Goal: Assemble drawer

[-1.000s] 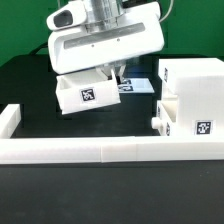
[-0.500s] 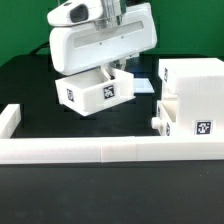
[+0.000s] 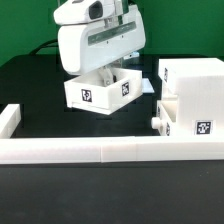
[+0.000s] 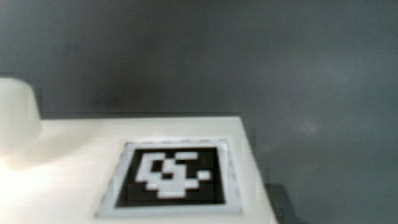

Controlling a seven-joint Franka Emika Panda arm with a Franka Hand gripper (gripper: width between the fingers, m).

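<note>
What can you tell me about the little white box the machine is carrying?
The tray is a small open-topped white box, plastic by the look of it, with a black-and-white square tag on each of the two walls that show. It hangs under the arm's white head, turned corner-on to the exterior view and slightly tilted, left of the tall case in that view. The fingers can be seen inside the tray, holding it by a wall. The wrist view shows one tag close up.

No readable words, brand names or numbers appear in either view. The only markings are black-and-white square tags: 2 on the small open white plastic tray [image 3: 103, 91], 3 on the tall white plastic case [image 3: 190, 95], and 1 filling a white plastic surface [image 4: 107, 140] in the wrist view. Their patterns encode no legible characters.
</note>
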